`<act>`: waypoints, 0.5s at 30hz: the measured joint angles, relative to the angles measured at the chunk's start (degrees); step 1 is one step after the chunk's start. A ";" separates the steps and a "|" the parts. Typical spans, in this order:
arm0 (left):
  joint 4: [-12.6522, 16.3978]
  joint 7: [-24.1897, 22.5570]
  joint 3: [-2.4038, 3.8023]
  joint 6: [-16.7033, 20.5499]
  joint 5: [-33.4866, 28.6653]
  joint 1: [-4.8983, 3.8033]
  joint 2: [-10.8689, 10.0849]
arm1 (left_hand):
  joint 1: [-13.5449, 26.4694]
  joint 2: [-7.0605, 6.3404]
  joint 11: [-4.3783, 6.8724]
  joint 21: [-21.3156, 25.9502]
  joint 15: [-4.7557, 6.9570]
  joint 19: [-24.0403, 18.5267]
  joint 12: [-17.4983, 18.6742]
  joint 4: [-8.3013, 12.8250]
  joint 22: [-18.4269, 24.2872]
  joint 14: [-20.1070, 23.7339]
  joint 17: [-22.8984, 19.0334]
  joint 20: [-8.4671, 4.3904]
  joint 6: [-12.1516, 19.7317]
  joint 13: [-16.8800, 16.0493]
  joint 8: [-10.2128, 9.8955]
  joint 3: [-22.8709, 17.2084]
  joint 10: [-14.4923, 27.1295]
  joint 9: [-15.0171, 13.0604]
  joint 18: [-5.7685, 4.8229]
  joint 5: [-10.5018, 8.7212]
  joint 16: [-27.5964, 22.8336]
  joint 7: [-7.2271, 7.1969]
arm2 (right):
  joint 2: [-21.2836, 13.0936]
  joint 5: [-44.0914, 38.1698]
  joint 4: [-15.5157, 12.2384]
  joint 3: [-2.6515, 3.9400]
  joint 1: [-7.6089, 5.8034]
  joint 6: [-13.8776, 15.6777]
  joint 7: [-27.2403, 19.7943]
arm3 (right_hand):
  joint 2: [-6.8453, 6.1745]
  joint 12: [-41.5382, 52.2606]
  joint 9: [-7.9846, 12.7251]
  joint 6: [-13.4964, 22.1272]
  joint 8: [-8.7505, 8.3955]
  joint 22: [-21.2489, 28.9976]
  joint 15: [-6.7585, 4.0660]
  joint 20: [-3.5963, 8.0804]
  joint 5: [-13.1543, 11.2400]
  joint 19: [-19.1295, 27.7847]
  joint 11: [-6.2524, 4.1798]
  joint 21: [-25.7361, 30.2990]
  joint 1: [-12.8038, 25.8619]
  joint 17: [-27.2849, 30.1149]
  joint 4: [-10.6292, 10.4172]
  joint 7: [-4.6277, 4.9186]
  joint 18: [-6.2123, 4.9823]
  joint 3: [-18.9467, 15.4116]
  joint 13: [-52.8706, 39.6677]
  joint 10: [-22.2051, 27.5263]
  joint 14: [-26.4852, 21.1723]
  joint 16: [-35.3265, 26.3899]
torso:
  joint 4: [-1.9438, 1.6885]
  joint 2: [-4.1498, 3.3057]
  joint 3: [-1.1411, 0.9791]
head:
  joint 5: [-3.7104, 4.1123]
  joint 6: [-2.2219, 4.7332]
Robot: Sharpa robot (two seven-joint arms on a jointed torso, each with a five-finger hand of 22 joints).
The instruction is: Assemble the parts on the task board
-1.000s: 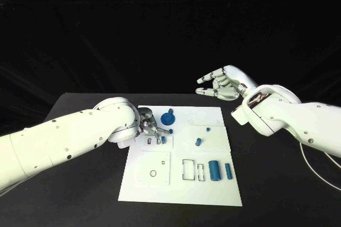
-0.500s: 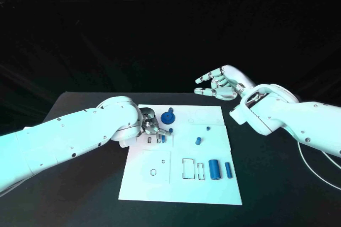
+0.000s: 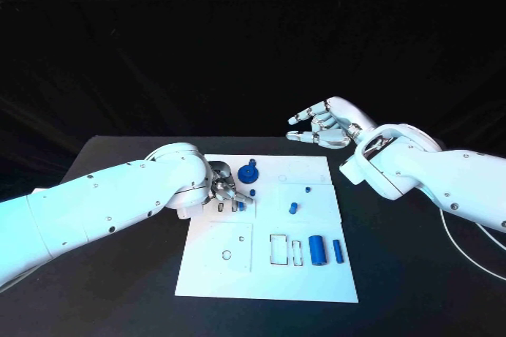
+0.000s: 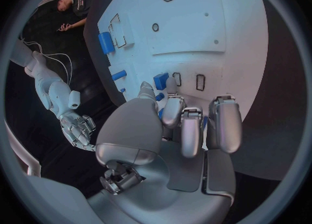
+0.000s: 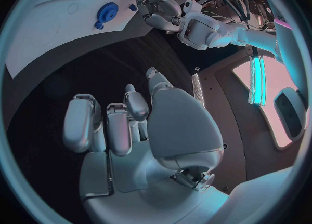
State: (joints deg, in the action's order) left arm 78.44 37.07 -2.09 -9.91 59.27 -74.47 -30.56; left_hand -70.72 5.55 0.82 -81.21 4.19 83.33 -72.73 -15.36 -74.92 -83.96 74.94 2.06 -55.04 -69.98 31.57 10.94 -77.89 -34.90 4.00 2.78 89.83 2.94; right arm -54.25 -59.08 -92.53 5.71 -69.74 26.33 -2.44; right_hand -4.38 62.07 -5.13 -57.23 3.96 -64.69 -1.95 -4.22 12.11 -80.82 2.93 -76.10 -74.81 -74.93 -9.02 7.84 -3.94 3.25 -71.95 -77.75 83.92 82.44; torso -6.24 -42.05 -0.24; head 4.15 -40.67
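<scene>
White task board [image 3: 269, 278] lies in the middle of the black table [image 3: 126, 293], one plate carrying several blue parts. I count one gear [image 3: 248, 175] near the far edge, two cylinders lying [image 3: 316, 249] side by side near the front right, one short peg [image 3: 293, 208] mid-board, and a few tiny pieces too small to identify. Left hand [image 3: 224, 191] rests low over the board's left part, fingers [image 4: 184, 128] curled close together around a small blue part [image 4: 160, 80]; whether they grip it I cannot tell. Right hand [image 3: 322, 125] hovers beyond the board, fingers apart, holding nothing.
</scene>
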 measured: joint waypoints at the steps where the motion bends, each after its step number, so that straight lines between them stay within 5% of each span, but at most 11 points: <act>1: -0.01 0.00 -0.01 -0.05 -0.01 0.00 0.02 | -0.25 -0.05 0.00 0.00 0.00 0.00 0.00 0.19 0.00 0.00 0.00 0.00 0.00 -0.03 0.04 -0.19 0.00 -0.17 0.00 0.00 0.00 0.00 | 0.00 0.00 0.01 0.00 0.00 -0.07 0.03 | 0.00 0.00 0.00 0.00 0.00 0.04 0.00 0.00 0.00 0.00 0.00 0.00 0.00 0.00 0.00 0.00 0.00 0.00 0.00 0.00 0.00 0.00 | -0.02 0.00 0.00 | 0.02 -0.01; 15: -0.63 0.05 -0.03 -0.50 -0.16 0.00 0.49 | -3.91 0.48 -0.10 0.00 0.00 0.00 0.00 1.85 0.00 0.00 -0.01 0.00 0.72 -0.21 0.04 -3.65 0.10 -1.67 0.00 0.00 0.00 -0.32 | 0.01 -0.03 0.03 -0.01 0.04 -0.79 0.26 | 0.25 0.00 0.01 0.00 0.00 0.07 0.00 0.00 0.00 0.00 0.00 0.00 0.26 0.01 0.00 0.00 -0.01 -0.32 0.00 0.00 0.00 0.00 | -0.05 0.00 -0.03 | 0.19 -0.29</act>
State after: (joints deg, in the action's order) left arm 77.81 37.11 -2.12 -10.41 59.11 -74.47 -30.07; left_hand -74.63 6.02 0.72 -81.21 4.18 83.33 -72.73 -13.51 -74.92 -83.96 74.93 2.06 -54.31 -70.19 31.61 7.30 -77.79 -36.57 4.00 2.78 89.83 2.61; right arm -54.24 -59.11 -92.50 5.70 -69.69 25.54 -2.18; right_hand -4.13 62.07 -5.12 -57.23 3.96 -64.62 -1.95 -4.22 12.11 -80.82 2.93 -76.10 -74.56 -74.92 -9.02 7.84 -3.95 2.93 -71.95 -77.75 83.92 82.44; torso -6.29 -42.05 -0.27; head 4.33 -40.96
